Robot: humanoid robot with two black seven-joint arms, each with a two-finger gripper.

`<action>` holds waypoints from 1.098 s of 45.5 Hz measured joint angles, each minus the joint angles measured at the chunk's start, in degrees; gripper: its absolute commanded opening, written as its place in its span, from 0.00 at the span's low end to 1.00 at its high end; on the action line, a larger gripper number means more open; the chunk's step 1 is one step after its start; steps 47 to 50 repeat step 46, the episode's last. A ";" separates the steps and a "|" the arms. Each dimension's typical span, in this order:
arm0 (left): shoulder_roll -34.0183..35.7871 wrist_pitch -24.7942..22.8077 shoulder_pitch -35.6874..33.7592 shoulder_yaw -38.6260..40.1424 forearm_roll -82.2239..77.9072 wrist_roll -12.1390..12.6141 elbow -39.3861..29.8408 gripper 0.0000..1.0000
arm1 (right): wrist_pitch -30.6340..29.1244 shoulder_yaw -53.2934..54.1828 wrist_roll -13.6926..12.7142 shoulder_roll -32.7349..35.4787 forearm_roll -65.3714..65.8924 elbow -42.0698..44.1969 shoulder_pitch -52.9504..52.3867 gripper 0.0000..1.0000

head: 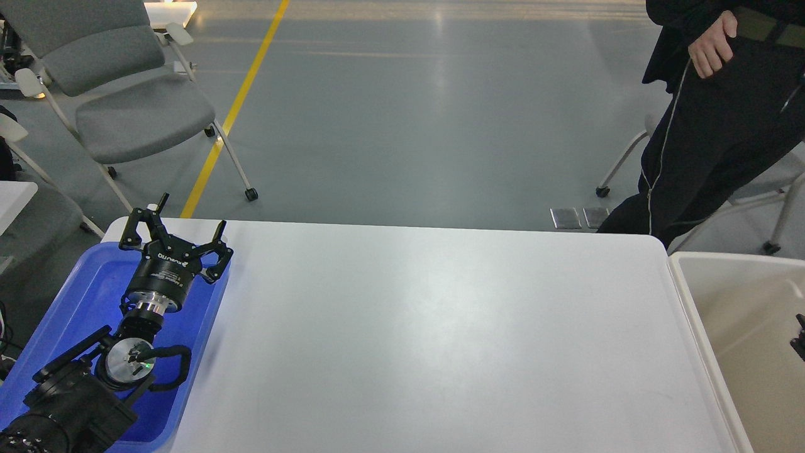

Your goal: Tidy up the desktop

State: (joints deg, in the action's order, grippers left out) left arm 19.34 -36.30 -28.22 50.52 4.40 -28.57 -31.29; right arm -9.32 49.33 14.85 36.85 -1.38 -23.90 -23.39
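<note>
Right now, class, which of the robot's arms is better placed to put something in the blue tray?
Left. Its open pincer hangs over the blue tray; the right arm barely shows, over the beige tub.

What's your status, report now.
Left gripper open, empty, over blue tray. Right gripper barely in frame, state unclear. Desktop bare. Person standing at far right corner.

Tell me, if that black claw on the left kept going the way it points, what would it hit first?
Probably nothing close: the open left claw points up and away over the blue plastic tray's far rim, toward bare grey floor. Depth is hard to judge.
</note>
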 measured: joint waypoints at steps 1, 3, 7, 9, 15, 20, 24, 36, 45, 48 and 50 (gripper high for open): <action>0.00 0.00 0.00 0.00 -0.01 0.00 0.00 1.00 | -0.05 2.75 0.04 -0.59 1.81 -2.03 0.41 1.00; 0.00 0.00 0.00 0.00 -0.01 0.00 0.00 1.00 | -0.05 3.88 0.04 -0.96 2.65 -2.65 0.58 1.00; -0.02 0.00 0.02 0.00 -0.02 0.00 -0.01 1.00 | -0.02 10.29 0.03 -3.49 7.63 -6.36 1.56 1.00; 0.00 0.00 0.01 0.00 0.00 0.00 0.01 1.00 | 0.04 13.86 0.05 -5.01 10.92 -8.03 2.19 1.00; -0.01 0.01 0.02 0.00 -0.01 0.00 0.01 1.00 | 0.11 22.38 0.12 -9.92 19.59 -12.74 3.69 1.00; 0.00 0.01 0.01 0.00 -0.01 0.00 0.01 1.00 | 0.15 28.81 0.35 -14.32 26.05 -16.15 4.62 1.00; 0.00 0.00 0.01 0.00 -0.02 0.00 0.00 1.00 | 0.30 32.00 0.93 -17.25 30.10 -18.49 5.14 1.00; 0.00 0.00 -0.02 0.00 -0.02 0.00 0.00 1.00 | 2.38 35.84 3.73 -22.89 37.53 -21.69 5.43 1.00; 0.00 -0.10 -0.02 -0.01 -0.02 0.00 0.00 1.00 | 3.26 35.79 5.22 -25.13 39.32 -22.72 5.53 1.00; 0.00 -0.10 -0.02 -0.01 -0.02 0.00 0.00 1.00 | 3.31 35.77 5.32 -25.27 39.38 -22.90 5.58 1.00; 0.00 -0.10 -0.02 -0.01 -0.02 0.00 0.00 1.00 | 3.31 35.77 5.32 -25.27 39.38 -22.90 5.58 1.00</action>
